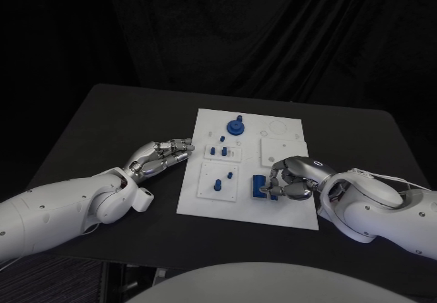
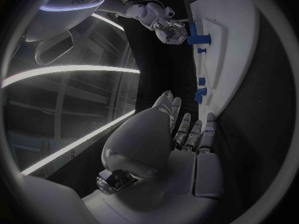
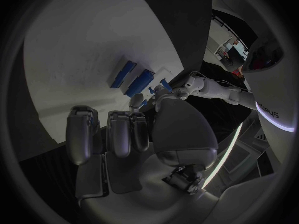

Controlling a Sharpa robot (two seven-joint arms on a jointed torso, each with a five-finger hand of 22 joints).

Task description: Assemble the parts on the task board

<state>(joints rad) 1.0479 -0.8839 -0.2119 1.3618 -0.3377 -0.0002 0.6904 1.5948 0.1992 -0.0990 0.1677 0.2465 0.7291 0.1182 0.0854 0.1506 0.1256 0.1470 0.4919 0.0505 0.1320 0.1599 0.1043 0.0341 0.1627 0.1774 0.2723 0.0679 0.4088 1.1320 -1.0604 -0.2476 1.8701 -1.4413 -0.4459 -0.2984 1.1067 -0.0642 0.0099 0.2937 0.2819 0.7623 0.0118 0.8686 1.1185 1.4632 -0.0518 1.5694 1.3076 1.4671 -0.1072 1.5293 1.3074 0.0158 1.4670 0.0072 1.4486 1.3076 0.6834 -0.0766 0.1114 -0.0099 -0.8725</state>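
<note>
Item: task board (image 1: 282, 203), white plate, middle of the black tabletop (image 1: 109, 120), long side running near to far.

Contents, far to near:
- Round blue part (image 1: 236, 128) with a peg on top, standing at the far left of the board.
- Raised white rectangular tile (image 1: 224, 152) at the left, carrying two small blue pegs (image 1: 218, 151); a third is on the board just beyond it.
- Second raised tile (image 1: 218, 180) nearer, carrying a blue peg (image 1: 218, 185); one more small blue piece (image 1: 231, 176) just right of it.
- Two blue block parts (image 1: 262, 187) side by side at the near right; the right wrist view shows them as flat bars (image 3: 132, 78) lying on the board.
- Far right section holds round and square recesses, white on white; contents cannot be told.

Hands:
- Left hand (image 1: 162, 156): held above the tabletop just beside the board's left edge, fingers (image 2: 191, 135) stretched out, a little apart, pointing at the board, holding nothing.
- Right hand (image 1: 293, 179): over the board's near right part, fingers curled, above the blue blocks; it has hold of neither.

Open room: bare tabletop to the left of the board and along the far edge; a narrower bare strip to the right.
</note>
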